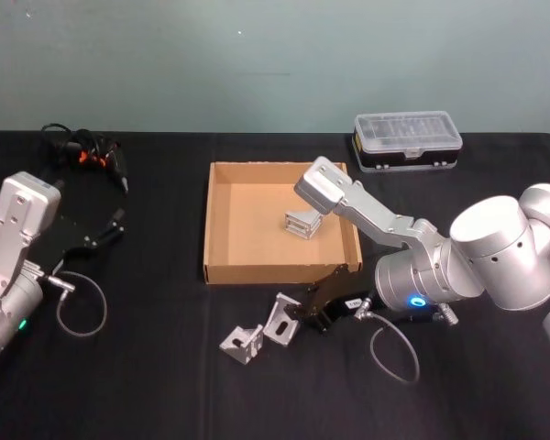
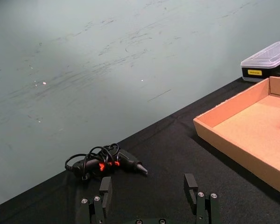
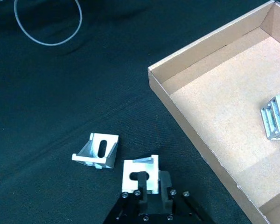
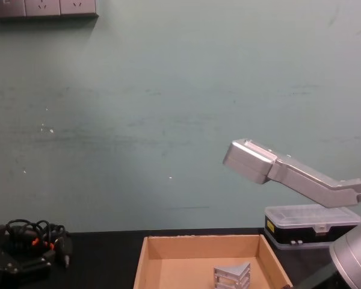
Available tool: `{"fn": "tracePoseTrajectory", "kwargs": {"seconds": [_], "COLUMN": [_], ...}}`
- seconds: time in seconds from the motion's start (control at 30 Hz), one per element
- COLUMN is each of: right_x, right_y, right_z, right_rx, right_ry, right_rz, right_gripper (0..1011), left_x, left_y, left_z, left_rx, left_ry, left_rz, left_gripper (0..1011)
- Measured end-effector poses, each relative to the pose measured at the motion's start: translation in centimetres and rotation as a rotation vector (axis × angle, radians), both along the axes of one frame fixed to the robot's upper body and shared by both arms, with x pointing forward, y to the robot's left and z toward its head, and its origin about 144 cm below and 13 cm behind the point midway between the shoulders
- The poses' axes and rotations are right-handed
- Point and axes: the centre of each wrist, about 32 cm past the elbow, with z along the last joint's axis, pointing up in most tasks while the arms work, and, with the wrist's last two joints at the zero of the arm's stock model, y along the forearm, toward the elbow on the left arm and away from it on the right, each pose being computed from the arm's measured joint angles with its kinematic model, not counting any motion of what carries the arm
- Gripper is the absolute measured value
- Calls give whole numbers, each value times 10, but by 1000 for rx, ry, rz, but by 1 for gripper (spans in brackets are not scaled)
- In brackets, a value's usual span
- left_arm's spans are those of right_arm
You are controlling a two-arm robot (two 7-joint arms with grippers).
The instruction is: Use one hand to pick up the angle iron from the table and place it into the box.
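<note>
Now | box (image 1: 207, 229) holds one bracket (image 1: 300, 223) | right gripper (image 1: 304, 308) pinching angle iron (image 3: 129, 179) on table (image 1: 165, 367) | left gripper (image 2: 148, 183) spread, idle

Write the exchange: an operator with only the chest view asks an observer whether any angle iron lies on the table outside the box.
Operator: Any angle iron outside the box?
Observer: Yes: the left angle iron and the right angle iron, on the table before the box.
Operator: Where is the right pincer?
Observer: Low at the right angle iron.
Operator: And the left pincer?
Observer: Open, parked at the table's left.
</note>
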Motion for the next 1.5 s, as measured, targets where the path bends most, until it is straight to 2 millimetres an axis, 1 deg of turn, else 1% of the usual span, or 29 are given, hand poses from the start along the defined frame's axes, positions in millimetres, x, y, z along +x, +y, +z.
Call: {"fn": "tracePoseTrajectory", "kwargs": {"seconds": [0.07,0.1,0.13,0.17,0.53,0.73,0.9,1.03,1.23,1.27,1.3,1.33,1.4,1.43,1.5], "right_x": [0,0,0,0,0,-4,-3,4,25,32,32,39,47,47,58], "right_y": [0,0,0,0,0,-1,0,0,-2,-2,-2,-2,-2,-2,2], "right_z": [0,0,0,0,1,15,33,44,56,58,58,60,60,60,59], "right_rx": [0,0,0,0,1,35,63,76,89,89,89,89,84,84,77], "right_ry": [0,0,0,0,-2,-36,-81,-105,-136,-144,-144,-155,-165,-165,-176], "right_rz": [0,0,0,0,1,11,9,-5,-45,-56,-56,-67,-76,-76,-83], "right_gripper": [162,136,87,79,73,73,73,73,73,73,73,73,72,73,73], "left_x": [0,0,0,0,0,0,0,0,0,0,0,0,0,0,0], "left_y": [0,0,0,0,0,0,0,0,0,0,0,0,0,0,0], "left_z": [0,0,0,0,0,0,0,0,0,0,0,0,0,0,0], "left_rx": [0,0,0,0,0,0,0,0,0,0,0,0,0,0,0], "left_ry": [0,0,0,0,0,0,0,0,0,0,0,0,0,0,0], "left_rz": [0,0,0,0,0,0,0,0,0,0,0,0,0,0,0], "left_gripper": [1011,1011,1011,1011,1011,1011,1011,1011,1011,1011,1011,1011,1011,1012,1012]}}
